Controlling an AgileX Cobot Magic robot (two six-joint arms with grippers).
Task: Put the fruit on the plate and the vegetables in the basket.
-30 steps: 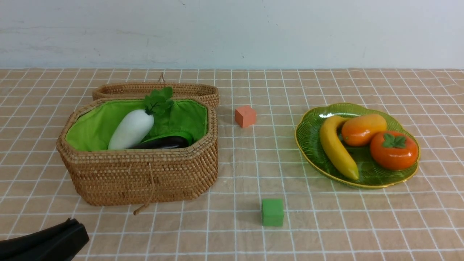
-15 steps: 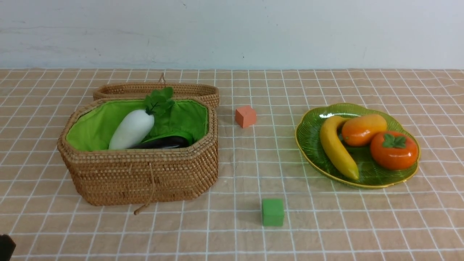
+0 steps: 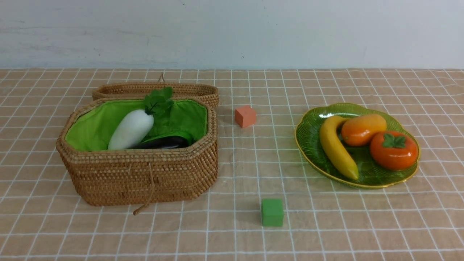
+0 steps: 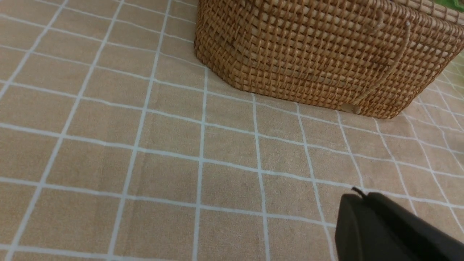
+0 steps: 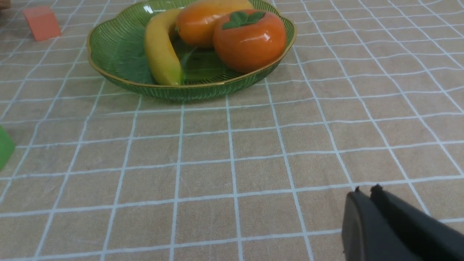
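Black left fingers (image 4: 357, 197) closed, empty, right fingers (image 5: 364, 197) likewise

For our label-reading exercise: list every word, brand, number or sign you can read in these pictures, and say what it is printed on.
None: no readable text shows in any view. The basket, plate, banana, persimmon, orange-pink cube and green cube are all unmarked.

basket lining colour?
Bright green cloth lining inside the woven brown wicker basket; clearest in the front view.
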